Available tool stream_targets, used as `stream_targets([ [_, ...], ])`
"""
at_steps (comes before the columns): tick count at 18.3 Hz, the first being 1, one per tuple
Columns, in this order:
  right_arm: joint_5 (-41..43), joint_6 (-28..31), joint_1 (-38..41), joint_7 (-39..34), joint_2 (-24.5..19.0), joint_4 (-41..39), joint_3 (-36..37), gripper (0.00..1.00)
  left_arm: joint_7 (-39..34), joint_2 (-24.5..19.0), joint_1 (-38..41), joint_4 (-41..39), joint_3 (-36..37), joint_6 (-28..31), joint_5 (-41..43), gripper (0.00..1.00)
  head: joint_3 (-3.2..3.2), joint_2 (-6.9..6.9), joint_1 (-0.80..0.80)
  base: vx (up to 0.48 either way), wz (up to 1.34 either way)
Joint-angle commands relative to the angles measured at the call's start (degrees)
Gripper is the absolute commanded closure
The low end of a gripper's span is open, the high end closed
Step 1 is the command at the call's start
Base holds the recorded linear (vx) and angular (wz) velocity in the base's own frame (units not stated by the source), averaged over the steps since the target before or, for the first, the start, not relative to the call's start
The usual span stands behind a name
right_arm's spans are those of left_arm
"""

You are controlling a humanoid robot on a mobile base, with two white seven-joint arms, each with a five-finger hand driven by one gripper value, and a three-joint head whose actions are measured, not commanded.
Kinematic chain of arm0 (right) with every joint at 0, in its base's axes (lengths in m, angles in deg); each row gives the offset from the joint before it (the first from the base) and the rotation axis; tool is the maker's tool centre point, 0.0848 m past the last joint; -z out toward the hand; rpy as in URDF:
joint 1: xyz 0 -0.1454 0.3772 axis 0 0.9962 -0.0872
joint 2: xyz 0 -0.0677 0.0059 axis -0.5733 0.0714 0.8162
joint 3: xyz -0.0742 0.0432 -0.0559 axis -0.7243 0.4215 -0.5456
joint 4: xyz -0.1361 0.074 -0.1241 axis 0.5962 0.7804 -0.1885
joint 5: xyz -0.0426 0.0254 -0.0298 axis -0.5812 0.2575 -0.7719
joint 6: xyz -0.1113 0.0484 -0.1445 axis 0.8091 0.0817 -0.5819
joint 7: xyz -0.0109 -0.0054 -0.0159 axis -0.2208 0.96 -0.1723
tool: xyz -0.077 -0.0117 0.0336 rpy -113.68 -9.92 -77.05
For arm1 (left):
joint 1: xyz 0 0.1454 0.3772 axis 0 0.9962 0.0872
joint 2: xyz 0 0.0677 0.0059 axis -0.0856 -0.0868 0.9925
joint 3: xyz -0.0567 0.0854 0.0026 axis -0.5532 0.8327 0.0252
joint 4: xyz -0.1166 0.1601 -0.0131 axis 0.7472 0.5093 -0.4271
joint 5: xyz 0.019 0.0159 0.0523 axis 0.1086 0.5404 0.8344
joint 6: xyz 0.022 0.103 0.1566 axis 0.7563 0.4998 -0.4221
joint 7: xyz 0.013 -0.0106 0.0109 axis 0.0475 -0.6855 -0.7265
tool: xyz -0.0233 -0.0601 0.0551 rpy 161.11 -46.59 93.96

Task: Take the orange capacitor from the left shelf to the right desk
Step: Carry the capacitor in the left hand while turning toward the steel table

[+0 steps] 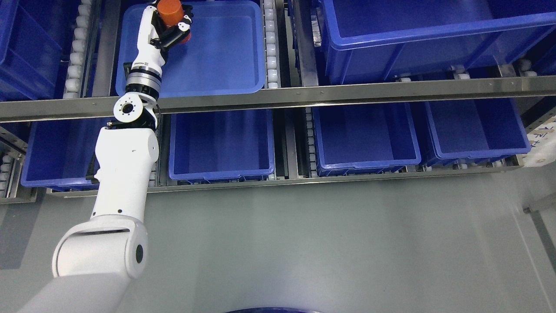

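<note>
An orange cylindrical capacitor (170,13) is held at the far left corner of a shallow blue tray (226,52) on the upper shelf. My left hand (171,28) reaches up into the tray from the lower left, and its dark fingers (179,32) are curled around the capacitor's lower part. The top of the capacitor is cut off by the picture's upper edge. The right arm does not show.
A steel rail (304,93) crosses in front of the upper shelf. Deep blue bins (221,143) (365,137) (475,128) sit on the lower shelf, and a large blue bin (434,34) stands at upper right. Grey floor (325,243) lies below.
</note>
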Motion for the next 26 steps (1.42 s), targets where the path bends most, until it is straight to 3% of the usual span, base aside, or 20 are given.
stream_targets([
  [1,0.0,-0.06,0.09,0.04,1.0,-1.93,0.62,0.0,2.12,0.14,10.21,-31.73,1.88,-0.49,-7.22,0.99,0.0,0.0,0.0,0.0,0.0],
  [4,0.0,-0.06,0.09,0.04,1.0,-1.93,0.62,0.0,2.3,0.14,14.52,-39.21,2.33,-4.7,-7.22,0.98,0.0,0.0,0.0,0.0,0.0],
  [10,0.0,-0.06,0.09,0.04,1.0,-1.93,0.62,0.0,2.39,0.14,19.88,-44.41,5.83,-17.35,-7.13,0.98,0.0,0.0,0.0,0.001,-0.01],
  [21,0.0,-0.14,0.09,0.04,1.0,-1.93,0.62,0.0,2.12,0.09,23.15,-47.49,3.73,-17.72,-7.04,0.98,0.0,0.0,0.0,-0.032,-0.43],
  [26,0.0,-0.06,0.09,0.04,1.0,-1.93,0.62,0.0,2.12,0.14,22.71,-47.49,6.36,-14.04,-7.04,0.98,0.0,0.0,0.0,-0.02,-0.94],
])
